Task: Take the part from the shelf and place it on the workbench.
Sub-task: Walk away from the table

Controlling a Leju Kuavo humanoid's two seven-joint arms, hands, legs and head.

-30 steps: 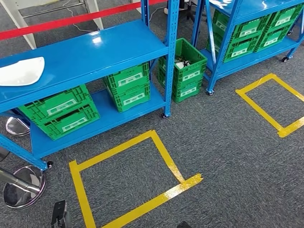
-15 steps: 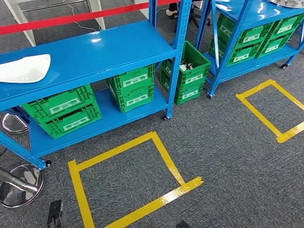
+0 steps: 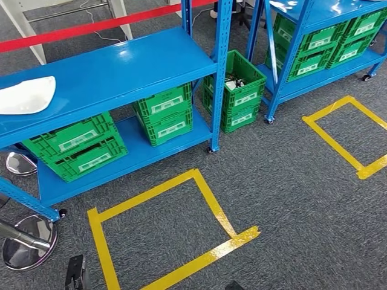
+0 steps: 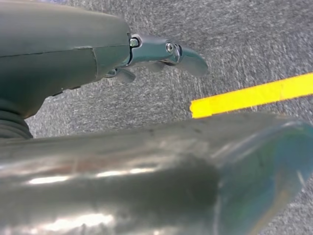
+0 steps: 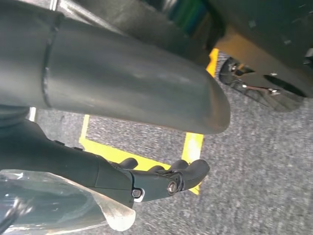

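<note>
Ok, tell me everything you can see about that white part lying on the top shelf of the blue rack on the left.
The white part is a smooth, glossy, shell-like piece, plastic by its look, with a rounded outline tapering to a blunter end on the right. It lies flat at the left end of the blue rack's top shelf, and the picture's left edge cuts it off. Only the shelf touches it; nothing lies on it and no hand is near. Green crates sit on the shelf below.

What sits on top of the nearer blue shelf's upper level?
A white curved part lies at the left end of the nearer blue shelf. The picture's left edge cuts the part off, and its underside is hidden.
</note>
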